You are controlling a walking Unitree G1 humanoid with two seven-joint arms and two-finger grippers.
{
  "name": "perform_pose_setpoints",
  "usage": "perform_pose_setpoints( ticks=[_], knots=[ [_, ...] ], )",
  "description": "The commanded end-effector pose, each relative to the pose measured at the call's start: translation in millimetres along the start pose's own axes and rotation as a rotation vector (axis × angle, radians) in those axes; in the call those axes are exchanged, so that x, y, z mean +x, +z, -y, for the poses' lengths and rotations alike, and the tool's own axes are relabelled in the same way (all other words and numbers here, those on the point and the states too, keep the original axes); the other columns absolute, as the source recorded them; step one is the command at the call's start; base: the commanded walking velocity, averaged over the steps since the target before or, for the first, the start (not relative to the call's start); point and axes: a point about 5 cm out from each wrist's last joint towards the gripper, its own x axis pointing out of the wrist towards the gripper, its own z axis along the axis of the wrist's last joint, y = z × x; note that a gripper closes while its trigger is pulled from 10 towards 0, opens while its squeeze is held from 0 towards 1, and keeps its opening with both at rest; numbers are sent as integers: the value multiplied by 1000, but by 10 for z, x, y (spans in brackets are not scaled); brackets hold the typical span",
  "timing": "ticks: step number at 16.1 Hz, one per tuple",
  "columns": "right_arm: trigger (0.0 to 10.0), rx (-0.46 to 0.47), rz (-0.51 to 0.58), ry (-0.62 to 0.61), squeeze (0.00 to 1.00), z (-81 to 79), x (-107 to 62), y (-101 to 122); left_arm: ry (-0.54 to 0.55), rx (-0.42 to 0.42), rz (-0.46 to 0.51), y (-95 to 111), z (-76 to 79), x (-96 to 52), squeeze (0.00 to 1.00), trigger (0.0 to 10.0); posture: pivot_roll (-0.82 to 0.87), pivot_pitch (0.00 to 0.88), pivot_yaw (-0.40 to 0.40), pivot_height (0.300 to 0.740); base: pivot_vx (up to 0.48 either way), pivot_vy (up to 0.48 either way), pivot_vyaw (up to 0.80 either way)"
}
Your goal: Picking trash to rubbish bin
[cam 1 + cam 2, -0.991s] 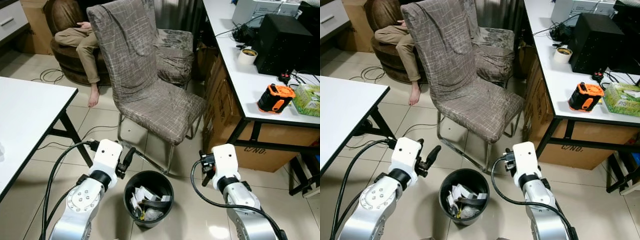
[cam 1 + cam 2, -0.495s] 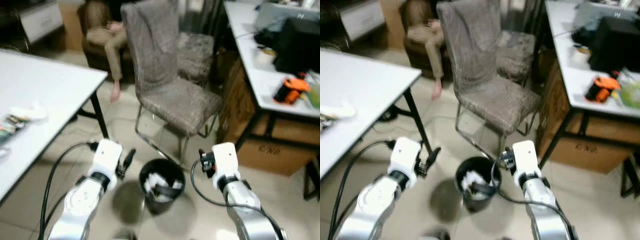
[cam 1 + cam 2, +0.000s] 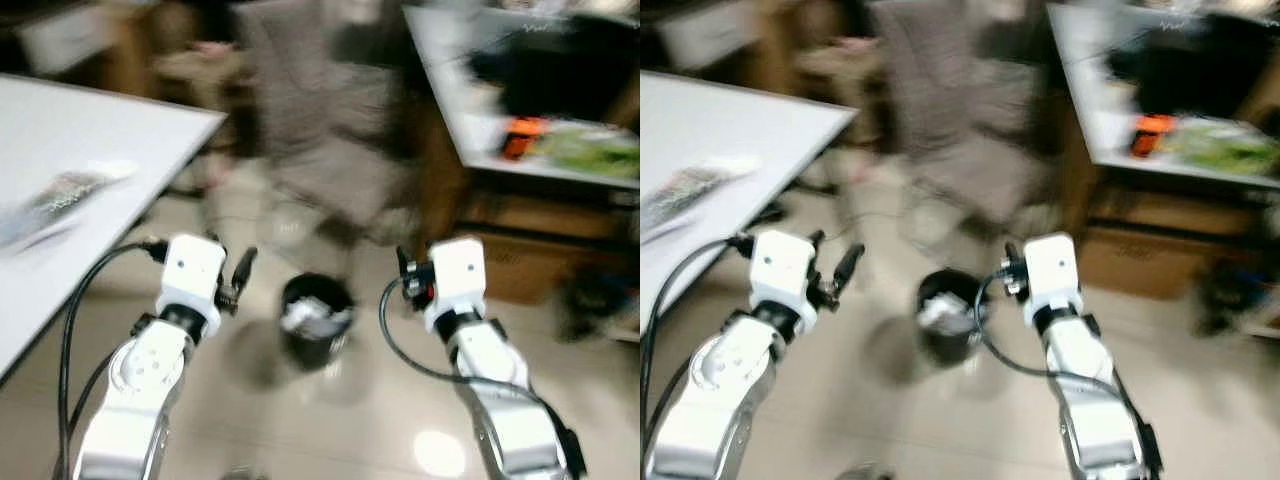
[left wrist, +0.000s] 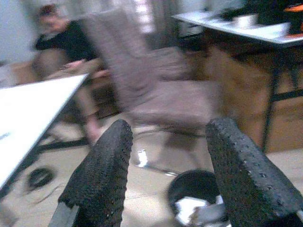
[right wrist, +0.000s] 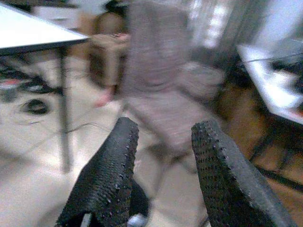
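Looking down at the rubbish bin [image 3: 316, 322], pale trash [image 3: 312, 315] inside.
I see both grippers spread, empty (blurred): left gripper [image 4: 166, 182], right gripper [image 5: 163, 177]; chair [image 3: 335, 130] behind.

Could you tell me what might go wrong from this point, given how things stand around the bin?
The head views are blurred, so judging positions now is unreliable. The rubbish bin stands on the floor between both arms; the open left pincer or right pincer might knock it. A person sits beyond the chair.

The bin [image 3: 316, 320] stands before the chair [image 3: 330, 120], between two tables.
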Motion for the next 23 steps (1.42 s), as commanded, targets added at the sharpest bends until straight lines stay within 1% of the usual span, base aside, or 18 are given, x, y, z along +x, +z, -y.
perform_pose_setpoints(
  ticks=[1,2,4,7,9,18,23],
  knots=[
    [10000,11,-17,19,0,11,-4,-3,29,9,10,49,-36,1,0,10000,17,50,-53,740,0,0,800],
    [10000,-9,-16,37,0,-5,0,4,53,25,21,88,-60,12,0,10000,15,50,-54,740,0,0,800],
    [10000,-2,-19,46,0,-28,5,-6,88,49,59,198,-112,67,0,10000,16,49,-53,740,0,0,800],
    [10000,-3,-14,60,0,-54,18,15,85,72,68,245,-131,89,0,10000,16,48,-49,740,0,0,800],
    [10000,-4,-3,66,0,-61,51,54,87,74,67,276,-149,102,0,10000,16,48,-47,740,324,0,800],
    [10000,-15,20,132,0,-107,96,119,96,51,27,218,-155,68,0,10000,22,48,-61,740,356,0,800],
    [10000,-11,51,115,0,-64,145,202,80,49,24,216,-146,75,0,10000,21,45,-53,740,359,0,800]
  ],
)
